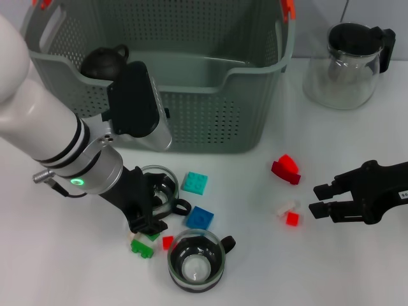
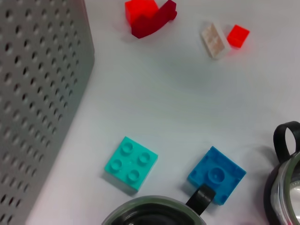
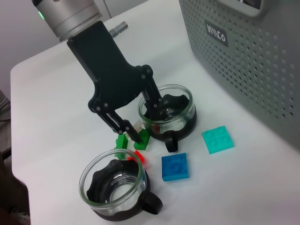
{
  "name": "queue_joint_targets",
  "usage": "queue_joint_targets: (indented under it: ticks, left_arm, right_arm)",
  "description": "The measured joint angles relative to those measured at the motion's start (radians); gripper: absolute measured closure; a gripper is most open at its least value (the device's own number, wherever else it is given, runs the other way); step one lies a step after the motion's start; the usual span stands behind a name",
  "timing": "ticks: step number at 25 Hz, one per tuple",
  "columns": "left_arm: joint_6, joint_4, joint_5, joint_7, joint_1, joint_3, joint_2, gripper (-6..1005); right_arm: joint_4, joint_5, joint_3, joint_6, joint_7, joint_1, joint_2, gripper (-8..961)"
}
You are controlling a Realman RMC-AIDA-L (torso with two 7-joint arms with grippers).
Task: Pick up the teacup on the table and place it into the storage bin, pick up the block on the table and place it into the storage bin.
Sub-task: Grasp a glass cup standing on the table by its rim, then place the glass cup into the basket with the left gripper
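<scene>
The grey-green storage bin (image 1: pixel 191 95) stands at the back of the white counter (image 1: pixel 57 268), a dark teapot (image 1: pixel 105 62) inside it and a glass teapot (image 1: pixel 347 64) off to its right. Just in front of the bin, the left gripper (image 1: pixel 153 207) has its fingers spread astride the rim of a glass teacup (image 3: pixel 166 112), one inside and one outside; a second teacup (image 1: pixel 196 260) sits nearer, with teal (image 1: pixel 194 183) and blue (image 1: pixel 200 217) blocks between. The right gripper (image 1: pixel 320 199) hovers open and empty beside red blocks (image 1: pixel 285 169)
</scene>
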Motion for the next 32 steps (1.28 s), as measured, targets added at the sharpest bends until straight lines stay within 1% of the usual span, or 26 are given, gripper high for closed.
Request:
queue_joint_targets:
  ticks: [6, 10, 14, 18, 19, 20, 23, 25, 26, 27, 28, 29, 30, 31, 32]
  left_arm:
    - [-0.02, -0.042, 0.002, -0.024, -0.014, 0.005, 0.002, 544]
    - [-0.023, -0.038, -0.01, -0.037, -0.017, -0.012, 0.002, 578]
    - [-0.017, -0.033, -0.002, -0.051, -0.017, -0.013, 0.004, 793]
    - [0.013, -0.023, -0.005, -0.052, -0.017, -0.019, 0.006, 923]
    - [0.04, -0.01, -0.016, -0.048, -0.018, -0.035, 0.007, 955]
    - [0.06, -0.001, -0.022, -0.044, -0.018, -0.052, 0.007, 955]
    - [0.115, 0.031, -0.039, -0.019, -0.02, -0.144, 0.007, 955]
    - [0.19, 0.043, -0.082, 0.027, -0.029, -0.254, 0.011, 955]
    - [0.236, 0.04, -0.112, 0.053, -0.036, -0.31, 0.015, 955]
    - [0.292, 0.024, -0.151, 0.085, -0.047, -0.379, 0.025, 955]
    - [0.357, -0.005, -0.202, 0.12, -0.063, -0.455, 0.041, 954]
    - [0.397, -0.029, -0.236, 0.143, -0.072, -0.505, 0.053, 954]
    - [0.446, -0.069, -0.288, 0.168, -0.085, -0.556, 0.072, 954]
    - [0.511, -0.144, -0.384, 0.202, -0.103, -0.629, 0.106, 954]
    - [0.537, -0.185, -0.439, 0.214, -0.109, -0.661, 0.125, 954]
  right_arm:
    - [0.012, 0.0, 0.0, 0.0, 0.0, 0.0, -0.002, 541]
    - [0.032, 0.002, 0.0, 0.0, 0.0, 0.004, -0.009, 540]
    - [0.035, 0.003, 0.002, 0.001, -0.003, 0.003, -0.011, 540]
    - [0.032, 0.003, 0.012, 0.001, -0.002, 0.003, -0.013, 540]
    - [0.032, 0.003, 0.012, 0.001, -0.002, 0.003, -0.013, 540]
    - [0.03, 0.003, 0.019, -0.001, -0.001, 0.004, -0.014, 540]
    - [0.029, 0.003, 0.039, -0.007, -0.006, 0.005, -0.015, 540]
    - [0.031, 0.004, 0.04, -0.007, -0.008, 0.004, -0.015, 540]
    - [0.032, 0.004, 0.04, -0.007, -0.009, 0.004, -0.015, 540]
    - [0.033, 0.003, 0.04, -0.008, -0.01, 0.004, -0.015, 540]
    - [0.034, 0.003, 0.04, -0.008, -0.01, 0.004, -0.015, 540]
    - [0.034, 0.002, 0.04, -0.008, -0.01, 0.003, -0.015, 540]
    - [0.034, 0.003, 0.04, -0.009, -0.01, 0.002, -0.015, 540]
    - [0.034, 0.005, 0.041, -0.009, -0.01, 0.002, -0.015, 540]
    - [0.034, 0.006, 0.042, -0.009, -0.011, 0.001, -0.015, 540]
